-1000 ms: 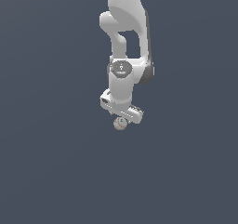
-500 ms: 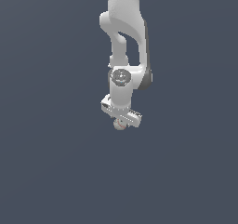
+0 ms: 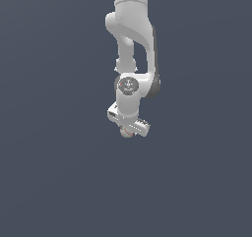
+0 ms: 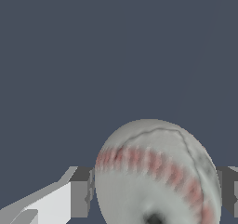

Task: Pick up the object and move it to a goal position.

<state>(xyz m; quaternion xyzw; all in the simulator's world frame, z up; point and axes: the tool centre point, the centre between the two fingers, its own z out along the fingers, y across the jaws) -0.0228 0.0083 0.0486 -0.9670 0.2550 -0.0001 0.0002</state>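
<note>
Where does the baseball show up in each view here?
Exterior view: the baseball peeks out under the gripper, just below picture centre.
Wrist view: the baseball fills the lower right, between the fingers.
Shared landmark: the gripper closed around it.

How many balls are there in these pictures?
1. The baseball sits between the gripper fingers, one finger at each side; the exterior view shows it under the arm. Neither view shows another ball.

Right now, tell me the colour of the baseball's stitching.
Red, curving across the off-white baseball; the wrist view shows it best.
</note>
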